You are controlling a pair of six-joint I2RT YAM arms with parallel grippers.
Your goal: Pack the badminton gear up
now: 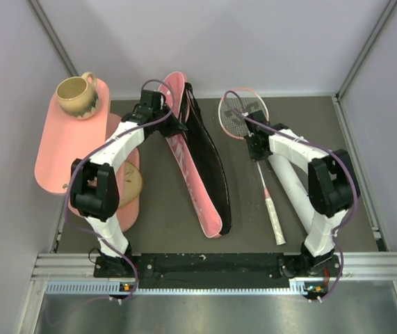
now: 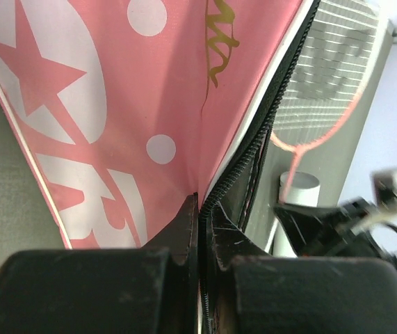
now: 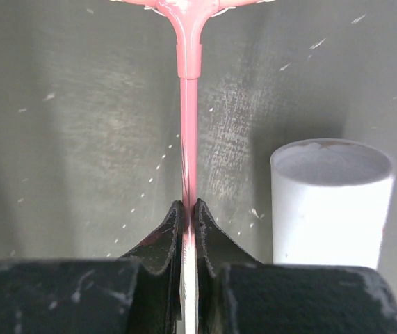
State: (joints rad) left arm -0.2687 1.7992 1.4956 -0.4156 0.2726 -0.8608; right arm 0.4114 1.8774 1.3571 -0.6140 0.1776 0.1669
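1. The bag [image 1: 208, 167] lies unzipped on the table [image 1: 160, 216], with its black lining exposed.
2. The left jaws are clamped on the bag's zipper edge near its wide end.
3. A racket [image 1: 243, 115] lies flat just right of the bag.
4. The right jaws are closed on the racket's pink shaft, just below the throat.
5. The white tube [image 3: 330, 202] sits on the racket's side of the bag, close beside the shaft without touching it.
6. A mug [image 1: 76, 96] rests on the pink tiered table [image 1: 59, 153], left of the bag.
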